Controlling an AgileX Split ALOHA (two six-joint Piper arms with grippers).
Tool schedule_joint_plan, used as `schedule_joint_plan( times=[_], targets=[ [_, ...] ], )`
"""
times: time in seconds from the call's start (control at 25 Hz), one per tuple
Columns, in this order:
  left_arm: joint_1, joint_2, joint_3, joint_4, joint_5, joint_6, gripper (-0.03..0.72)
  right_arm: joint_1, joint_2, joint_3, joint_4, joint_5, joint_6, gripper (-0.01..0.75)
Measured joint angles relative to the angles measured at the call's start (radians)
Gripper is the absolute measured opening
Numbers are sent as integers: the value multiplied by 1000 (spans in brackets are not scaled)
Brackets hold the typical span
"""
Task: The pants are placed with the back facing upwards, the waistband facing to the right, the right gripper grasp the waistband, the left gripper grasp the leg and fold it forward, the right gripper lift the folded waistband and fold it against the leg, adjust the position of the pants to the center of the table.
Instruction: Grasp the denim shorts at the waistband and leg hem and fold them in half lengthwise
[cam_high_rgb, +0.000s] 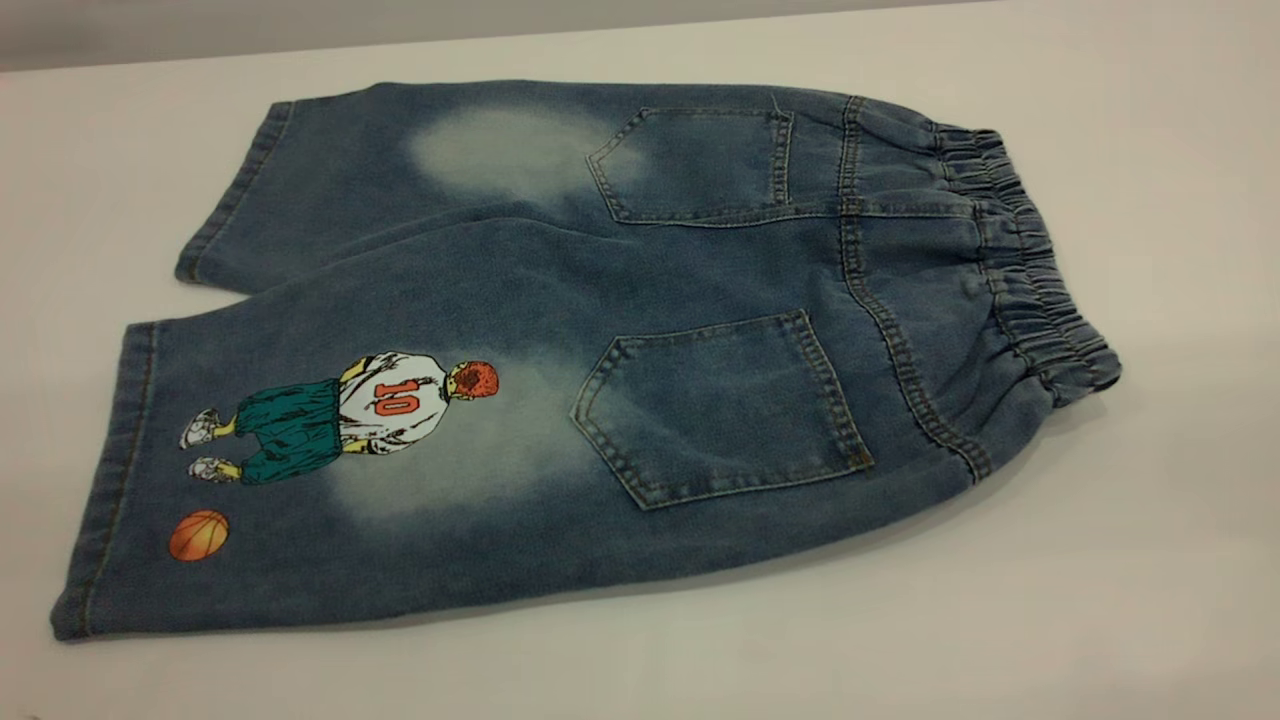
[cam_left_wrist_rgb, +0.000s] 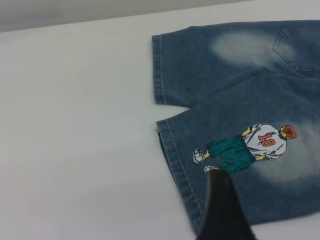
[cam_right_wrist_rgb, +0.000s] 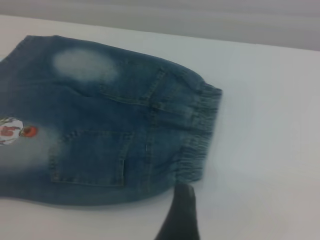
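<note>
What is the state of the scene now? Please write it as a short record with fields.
pants: blue denim shorts, spread flat, back pockets up, unfolded
waistband: at the exterior view's right
leg: printed leg nearest the exterior camera, at its left
table: white
left gripper: dark tip over the printed leg's hem, holding nothing
right gripper: dark tip over the table just off the waistband, holding nothing
folding: not begun
</note>
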Motion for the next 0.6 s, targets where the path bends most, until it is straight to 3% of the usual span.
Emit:
schedule_joint_plan(
  times=[0.2,0.6],
  targets=[
    [0,88,-35,30,-41,-10,419,1,26,-23,5,-48,34,583],
    [0,443,-216,22,-228,-91,419,1,356,-177,155,-169,-10,583]
  ],
)
